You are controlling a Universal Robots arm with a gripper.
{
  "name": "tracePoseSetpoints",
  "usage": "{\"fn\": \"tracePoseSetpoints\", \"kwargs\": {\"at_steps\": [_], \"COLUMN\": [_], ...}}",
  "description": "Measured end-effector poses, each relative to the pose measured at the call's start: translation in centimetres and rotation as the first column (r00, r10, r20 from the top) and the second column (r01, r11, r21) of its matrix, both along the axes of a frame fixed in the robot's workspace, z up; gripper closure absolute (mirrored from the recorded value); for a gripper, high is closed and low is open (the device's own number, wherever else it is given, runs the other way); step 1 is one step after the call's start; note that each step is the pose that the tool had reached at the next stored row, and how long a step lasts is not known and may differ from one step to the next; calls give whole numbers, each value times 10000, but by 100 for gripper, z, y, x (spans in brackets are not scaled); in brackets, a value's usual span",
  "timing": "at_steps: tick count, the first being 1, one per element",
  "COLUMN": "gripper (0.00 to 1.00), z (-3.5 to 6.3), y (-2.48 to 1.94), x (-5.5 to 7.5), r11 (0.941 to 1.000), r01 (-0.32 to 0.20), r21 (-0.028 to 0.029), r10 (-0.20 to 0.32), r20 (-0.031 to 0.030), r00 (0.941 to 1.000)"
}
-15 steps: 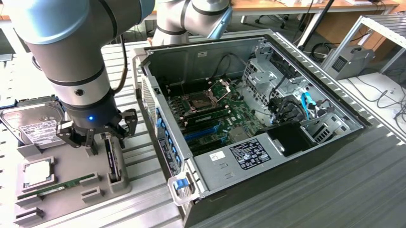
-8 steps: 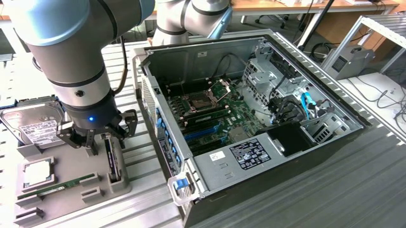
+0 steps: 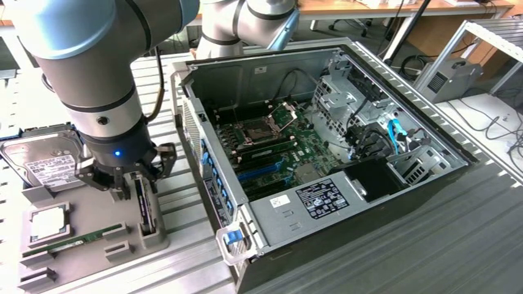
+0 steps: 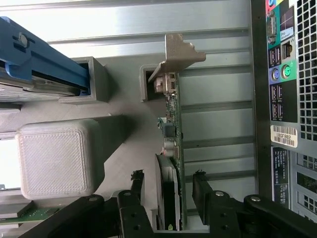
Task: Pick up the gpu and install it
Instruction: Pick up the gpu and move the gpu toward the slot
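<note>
Starting at the exterior view's left: hard drive (image 3: 45, 162), then grey holder tray (image 3: 90, 208) on the slatted surface (image 3: 188, 257) with the gpu (image 3: 146, 211) standing on edge in its slot, just beside the open computer case (image 3: 327, 153). Tool (image 3: 141, 184) sits low over the gpu, jaws open, fingers (image 4: 200, 191) straddling the card with gaps both sides, not gripping.

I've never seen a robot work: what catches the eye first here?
The big grey robot arm looms at the exterior view's left, its pincer open astride a gpu standing on edge in a grey holder. Beside it, the opened computer case shows its motherboard.
</note>
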State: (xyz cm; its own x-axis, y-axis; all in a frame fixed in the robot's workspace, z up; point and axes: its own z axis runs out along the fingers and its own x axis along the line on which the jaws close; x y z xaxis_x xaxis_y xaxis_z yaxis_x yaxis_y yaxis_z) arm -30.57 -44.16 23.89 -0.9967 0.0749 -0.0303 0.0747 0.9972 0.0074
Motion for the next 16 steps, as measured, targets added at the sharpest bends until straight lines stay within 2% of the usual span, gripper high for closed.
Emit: {"fn": "tracePoseSetpoints", "kwargs": {"at_steps": [1,4,7,16], "gripper": [55,60,72,73], "z": [0,0,0,0], "y": [0,0,0,0], "x": [0,0,0,0], "r11": [10000,10000,10000,10000], "r01": [0,0,0,0], "r21": [0,0,0,0], "r10": [0,0,0,0], "r20": [-1,-1,-1,0], "r00": [10000,10000,10000,10000]}}
